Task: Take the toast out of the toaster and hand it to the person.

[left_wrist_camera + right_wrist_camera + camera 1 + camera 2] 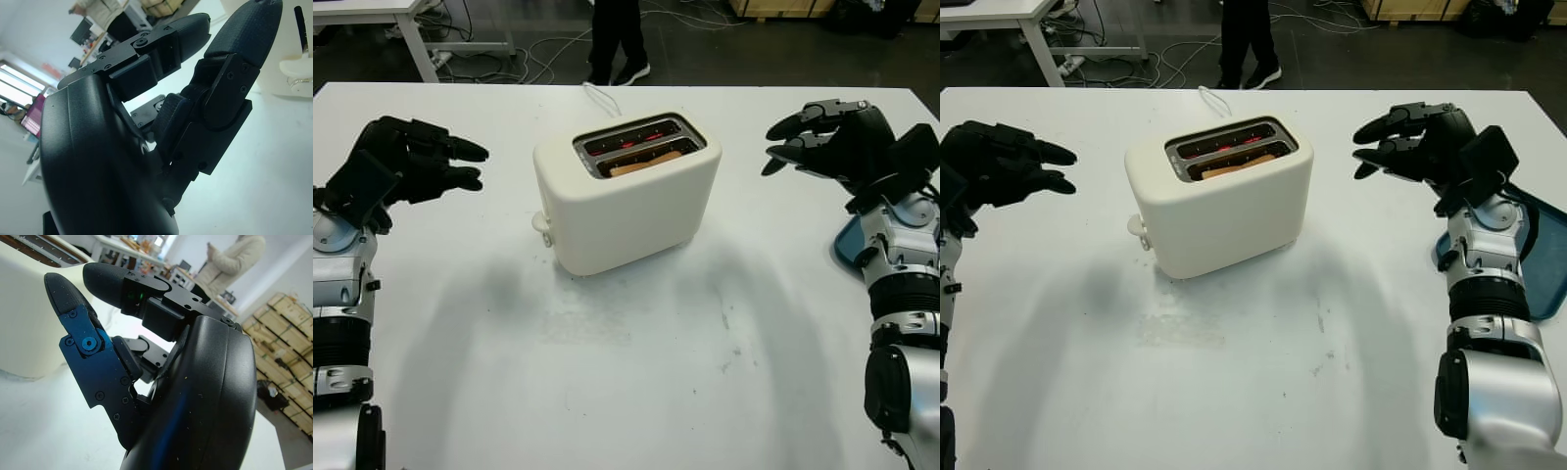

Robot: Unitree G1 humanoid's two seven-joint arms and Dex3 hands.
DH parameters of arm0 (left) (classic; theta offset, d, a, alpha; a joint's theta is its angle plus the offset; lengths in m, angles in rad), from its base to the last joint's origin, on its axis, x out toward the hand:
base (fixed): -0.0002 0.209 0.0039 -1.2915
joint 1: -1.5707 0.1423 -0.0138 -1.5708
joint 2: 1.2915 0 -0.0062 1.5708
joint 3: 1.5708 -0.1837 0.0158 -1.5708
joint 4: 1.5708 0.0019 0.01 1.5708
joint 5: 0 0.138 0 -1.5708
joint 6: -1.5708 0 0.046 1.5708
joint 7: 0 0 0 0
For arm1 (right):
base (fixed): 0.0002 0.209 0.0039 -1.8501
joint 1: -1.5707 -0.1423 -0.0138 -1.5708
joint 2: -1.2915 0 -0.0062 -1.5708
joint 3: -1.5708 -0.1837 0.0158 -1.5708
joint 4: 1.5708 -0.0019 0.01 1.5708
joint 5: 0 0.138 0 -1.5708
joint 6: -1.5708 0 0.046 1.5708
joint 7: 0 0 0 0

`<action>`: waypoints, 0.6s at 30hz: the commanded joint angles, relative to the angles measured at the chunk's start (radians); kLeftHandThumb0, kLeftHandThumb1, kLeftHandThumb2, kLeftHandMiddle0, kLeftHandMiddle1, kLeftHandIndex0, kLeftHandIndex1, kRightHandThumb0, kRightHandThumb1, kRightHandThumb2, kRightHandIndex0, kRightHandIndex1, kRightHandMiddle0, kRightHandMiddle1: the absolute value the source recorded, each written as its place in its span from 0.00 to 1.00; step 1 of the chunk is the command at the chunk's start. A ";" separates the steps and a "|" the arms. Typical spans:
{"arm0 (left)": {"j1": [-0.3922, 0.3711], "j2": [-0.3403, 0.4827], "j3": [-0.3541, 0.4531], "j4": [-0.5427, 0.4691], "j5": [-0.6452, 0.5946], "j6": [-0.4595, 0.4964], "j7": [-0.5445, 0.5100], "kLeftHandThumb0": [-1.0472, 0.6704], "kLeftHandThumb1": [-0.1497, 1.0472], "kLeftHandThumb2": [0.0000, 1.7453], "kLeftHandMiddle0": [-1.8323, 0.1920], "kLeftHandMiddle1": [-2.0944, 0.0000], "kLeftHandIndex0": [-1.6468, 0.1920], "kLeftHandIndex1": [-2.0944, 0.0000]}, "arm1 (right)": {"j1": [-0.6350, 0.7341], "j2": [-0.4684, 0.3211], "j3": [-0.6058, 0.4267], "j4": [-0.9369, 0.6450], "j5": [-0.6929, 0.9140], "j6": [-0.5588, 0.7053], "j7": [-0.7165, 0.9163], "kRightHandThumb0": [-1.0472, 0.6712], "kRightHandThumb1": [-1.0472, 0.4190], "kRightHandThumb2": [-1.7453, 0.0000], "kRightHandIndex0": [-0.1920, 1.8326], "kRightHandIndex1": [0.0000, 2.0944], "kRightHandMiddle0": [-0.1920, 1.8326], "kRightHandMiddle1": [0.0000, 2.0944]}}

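A cream two-slot toaster (626, 201) stands in the middle of the white table (636, 362). A brown slice of toast (646, 164) sits low in its nearer slot, and the far slot glows red inside. My left hand (460, 163) hovers open above the table to the left of the toaster, about a hand's width from it. My right hand (783, 142) hovers open to the right of the toaster, level with its top, holding nothing. A person (619, 39) in dark trousers stands beyond the table's far edge.
A blue tray (1547, 245) lies at the right edge of the table under my right forearm. The toaster's white cord (600, 96) runs toward the far edge. Its lever knob (542, 224) sticks out on the left end. Cables litter the floor behind.
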 commanded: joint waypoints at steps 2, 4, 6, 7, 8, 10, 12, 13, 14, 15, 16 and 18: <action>-0.003 -0.004 0.004 -0.001 -0.002 -0.013 0.002 0.00 0.74 0.00 0.19 0.91 0.13 1.00 | -0.013 0.006 -0.003 0.006 0.000 -0.024 0.001 0.25 0.28 1.00 0.74 0.34 0.75 0.16; -0.003 -0.003 0.004 -0.001 -0.002 -0.015 0.003 0.00 0.75 0.00 0.19 0.91 0.13 1.00 | -0.013 0.005 -0.001 0.006 -0.003 -0.029 0.000 0.25 0.28 1.00 0.74 0.34 0.75 0.16; -0.001 -0.004 0.005 -0.006 -0.002 -0.007 0.006 0.00 0.75 0.00 0.18 0.91 0.13 1.00 | -0.017 0.004 -0.003 0.021 -0.001 -0.050 0.012 0.24 0.28 1.00 0.74 0.34 0.75 0.16; -0.001 -0.004 0.005 -0.008 -0.003 -0.003 0.006 0.00 0.75 0.00 0.18 0.91 0.13 1.00 | -0.018 0.005 -0.003 0.024 0.000 -0.053 0.012 0.24 0.27 1.00 0.74 0.34 0.75 0.16; -0.001 -0.004 0.005 -0.009 -0.004 -0.003 0.006 0.00 0.74 0.00 0.18 0.91 0.13 1.00 | -0.018 0.005 -0.003 0.025 0.000 -0.053 0.011 0.24 0.27 1.00 0.74 0.34 0.75 0.16; 0.000 -0.005 0.005 -0.011 -0.004 0.000 0.007 0.00 0.74 0.00 0.18 0.91 0.12 1.00 | -0.016 0.005 -0.003 0.022 -0.001 -0.051 0.008 0.24 0.27 1.00 0.74 0.33 0.75 0.16; 0.001 -0.005 0.005 -0.013 -0.001 -0.003 0.010 0.00 0.74 0.00 0.18 0.91 0.12 1.00 | -0.016 0.006 -0.003 0.019 0.002 -0.042 0.007 0.24 0.28 1.00 0.74 0.33 0.75 0.16; 0.002 -0.005 0.005 -0.012 -0.002 -0.006 0.009 0.00 0.75 0.00 0.18 0.91 0.12 1.00 | -0.016 0.006 -0.004 0.018 0.004 -0.037 0.010 0.24 0.28 1.00 0.74 0.33 0.75 0.16; 0.002 -0.006 0.006 -0.011 -0.003 -0.007 0.009 0.00 0.75 0.00 0.18 0.91 0.12 1.00 | -0.016 0.005 -0.004 0.018 0.005 -0.036 0.011 0.24 0.28 1.00 0.74 0.33 0.75 0.16; 0.003 -0.005 0.006 -0.009 -0.002 -0.010 0.009 0.00 0.75 0.00 0.18 0.91 0.12 1.00 | -0.015 0.005 -0.002 0.016 0.002 -0.035 0.008 0.24 0.28 1.00 0.74 0.33 0.75 0.16; 0.003 -0.005 0.006 -0.009 -0.001 -0.010 0.009 0.00 0.75 0.00 0.18 0.91 0.12 1.00 | -0.014 0.004 -0.001 0.015 -0.001 -0.037 0.004 0.24 0.28 1.00 0.74 0.33 0.75 0.16; 0.004 -0.003 0.005 -0.008 0.002 -0.011 0.010 0.00 0.75 0.00 0.18 0.91 0.12 1.00 | -0.012 0.004 0.003 0.011 -0.009 -0.042 -0.005 0.24 0.28 1.00 0.75 0.33 0.75 0.16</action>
